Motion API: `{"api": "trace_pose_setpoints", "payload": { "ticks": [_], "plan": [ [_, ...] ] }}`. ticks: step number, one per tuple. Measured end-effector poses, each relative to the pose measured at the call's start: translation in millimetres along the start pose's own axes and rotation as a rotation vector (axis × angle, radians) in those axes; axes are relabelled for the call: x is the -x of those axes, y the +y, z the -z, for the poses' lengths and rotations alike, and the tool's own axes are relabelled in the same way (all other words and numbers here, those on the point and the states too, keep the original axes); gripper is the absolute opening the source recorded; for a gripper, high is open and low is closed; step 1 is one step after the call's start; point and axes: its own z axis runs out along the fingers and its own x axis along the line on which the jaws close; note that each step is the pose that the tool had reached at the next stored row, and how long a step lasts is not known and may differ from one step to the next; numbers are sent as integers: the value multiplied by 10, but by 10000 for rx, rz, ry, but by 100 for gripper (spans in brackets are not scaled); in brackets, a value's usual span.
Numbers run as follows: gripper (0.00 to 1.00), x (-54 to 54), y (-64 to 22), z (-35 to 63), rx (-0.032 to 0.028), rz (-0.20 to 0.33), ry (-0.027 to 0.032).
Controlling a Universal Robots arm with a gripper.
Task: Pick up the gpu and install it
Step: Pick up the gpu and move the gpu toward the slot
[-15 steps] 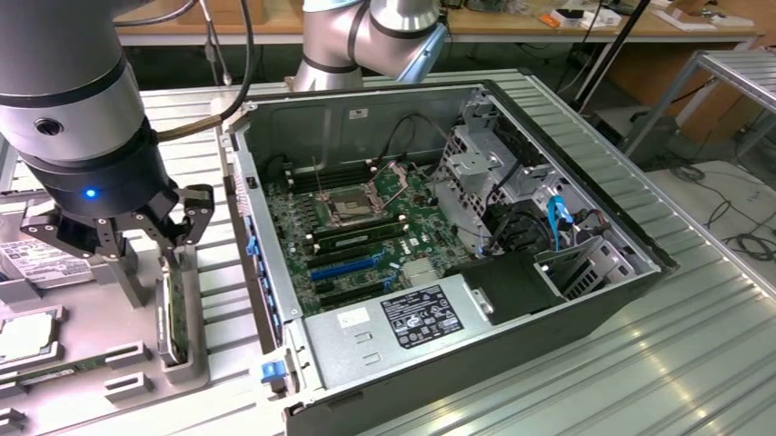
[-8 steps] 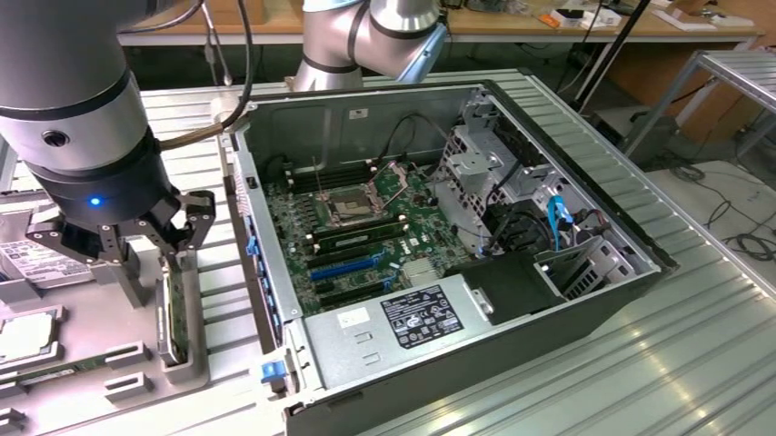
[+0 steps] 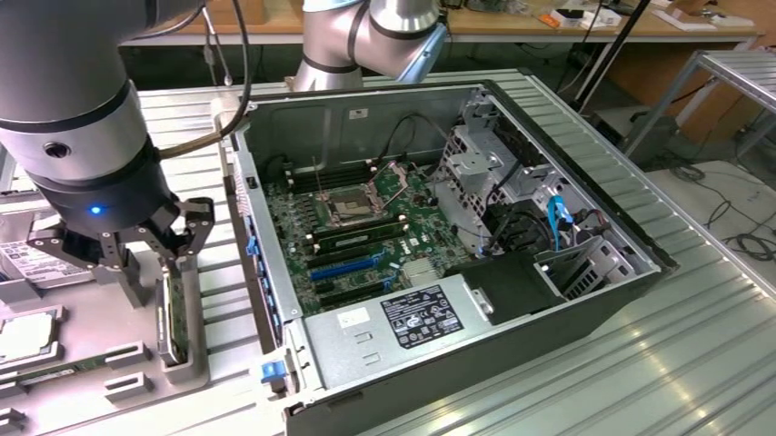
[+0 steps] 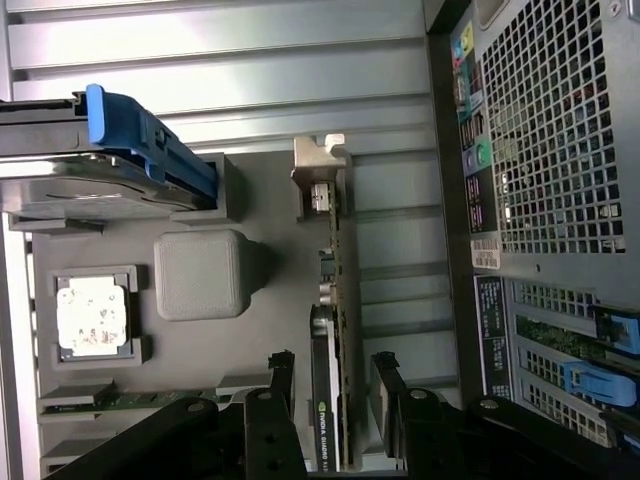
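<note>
Two fingers (image 4: 281, 372) of the gripper (image 4: 334, 362) are spread apart, one on each side of the gpu (image 4: 345, 290). The card stands on edge in a slotted tray (image 4: 255, 200) beside the case (image 4: 560, 130), presumably so its faces can be pinched. Contact seems not yet made.

from my station i see a ribbed silver metal table (image 3: 703, 345) carrying two things directly: an open computer case (image 3: 485, 368) lying on its side toward the exterior view's right, and a grey parts tray (image 3: 122, 350) just beside it toward the exterior view's left.
</note>
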Motion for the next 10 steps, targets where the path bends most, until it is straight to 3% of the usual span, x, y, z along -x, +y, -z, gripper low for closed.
{"api": "trace_pose_setpoints", "payload": {
  "ticks": [10],
  "plan": [
    [44, -18, -40, -98, -8, 0, 1]
  ]
}}
